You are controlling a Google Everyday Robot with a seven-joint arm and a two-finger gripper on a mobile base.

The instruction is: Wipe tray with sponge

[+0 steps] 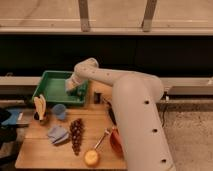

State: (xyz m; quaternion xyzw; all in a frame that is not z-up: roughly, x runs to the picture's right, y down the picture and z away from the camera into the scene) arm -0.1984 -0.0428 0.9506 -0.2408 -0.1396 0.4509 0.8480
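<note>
The tool (75,91), jaws together, sits at the tray's (52,89) 3 o'clock end; its long floor runs toward 9 o'clock.

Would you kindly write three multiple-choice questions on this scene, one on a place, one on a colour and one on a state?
1. Where is the hand relative to the tray?
A. outside it, to its left
B. inside it, near its right end
C. outside it, in front

2. What colour is the tray?
A. green
B. red
C. white

3. The cloth is:
A. draped over the hand
B. spread in the tray
C. lying crumpled on the table

Answers: B, the hand reaches down within the rim by the right wall; A, its floor and walls are green; C, it sits bunched on the wood, apart from the tray.
</note>
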